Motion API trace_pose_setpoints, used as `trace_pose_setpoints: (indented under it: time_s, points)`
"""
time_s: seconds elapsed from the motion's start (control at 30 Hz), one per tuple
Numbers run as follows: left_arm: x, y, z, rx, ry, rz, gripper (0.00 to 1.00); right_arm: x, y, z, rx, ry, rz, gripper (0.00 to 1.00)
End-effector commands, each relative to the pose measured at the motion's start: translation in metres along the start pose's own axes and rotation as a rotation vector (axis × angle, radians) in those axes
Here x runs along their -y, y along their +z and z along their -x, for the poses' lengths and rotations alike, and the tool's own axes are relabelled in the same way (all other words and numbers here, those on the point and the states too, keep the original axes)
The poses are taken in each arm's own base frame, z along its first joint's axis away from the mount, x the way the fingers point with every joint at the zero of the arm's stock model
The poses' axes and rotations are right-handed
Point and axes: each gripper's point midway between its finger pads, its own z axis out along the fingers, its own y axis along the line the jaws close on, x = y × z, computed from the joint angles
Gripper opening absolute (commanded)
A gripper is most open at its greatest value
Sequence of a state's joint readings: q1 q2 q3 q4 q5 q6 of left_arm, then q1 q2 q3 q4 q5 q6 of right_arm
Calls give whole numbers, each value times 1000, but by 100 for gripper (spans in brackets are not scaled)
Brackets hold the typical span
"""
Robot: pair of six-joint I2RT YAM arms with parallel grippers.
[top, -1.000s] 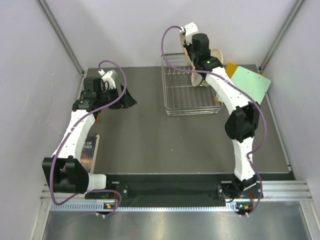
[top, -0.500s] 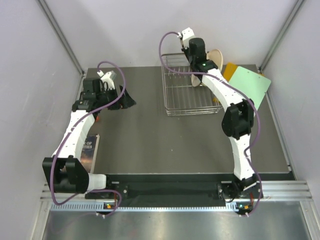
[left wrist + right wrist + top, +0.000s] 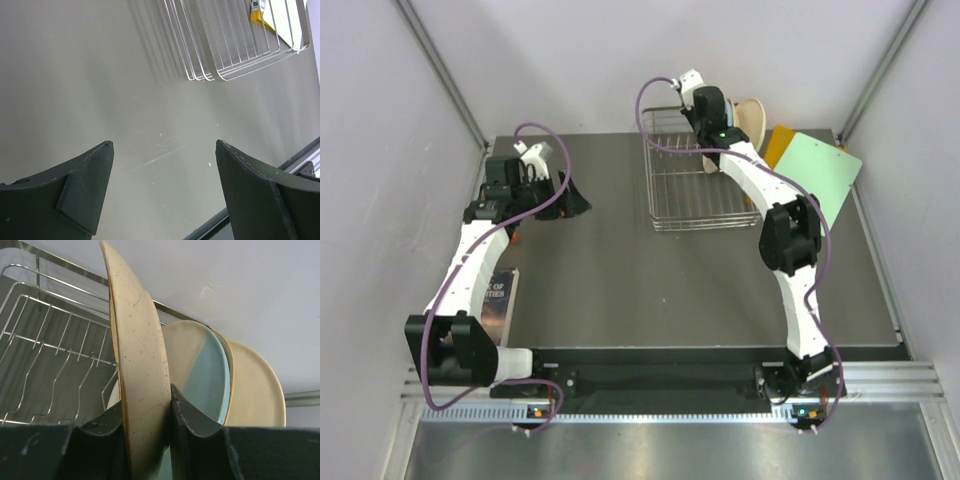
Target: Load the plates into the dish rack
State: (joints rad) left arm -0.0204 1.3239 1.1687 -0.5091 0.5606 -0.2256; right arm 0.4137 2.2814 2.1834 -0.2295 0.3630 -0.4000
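Note:
The silver wire dish rack (image 3: 695,185) stands at the back of the table; its tines show in the right wrist view (image 3: 55,365) and its near corner in the left wrist view (image 3: 235,45). My right gripper (image 3: 150,415) is shut on the rim of a tan speckled plate (image 3: 140,370), held on edge over the rack's right end. Behind it stand a white-and-light-blue plate (image 3: 210,370) and a cream plate (image 3: 255,390), seen from above as plate edges (image 3: 748,112). My left gripper (image 3: 162,190) is open and empty above bare table at the left.
A light green board (image 3: 825,172) and an orange board (image 3: 778,140) lie right of the rack. A book (image 3: 500,300) lies by the left arm near the table's left edge. The back wall is close behind the rack.
My right gripper has moved down with the tan plate, to the rack's far right end beside the other plates. The left arm has not moved.

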Motion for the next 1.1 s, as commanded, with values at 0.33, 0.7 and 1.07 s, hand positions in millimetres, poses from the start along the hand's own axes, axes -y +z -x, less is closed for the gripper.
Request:
trace_pose_setpoints:
  time_s: [0.33, 0.7, 1.07]
  points:
    - [6, -4, 6, 34, -1, -29, 88, 22, -29, 14, 29, 387, -71, 0]
    - [12, -11, 0, 40, -9, -42, 88, 10, -30, 1, -13, 558, -114, 0]
    - [15, -15, 0, 45, 9, -52, 89, 22, -40, 48, 142, 366, -160, 69]
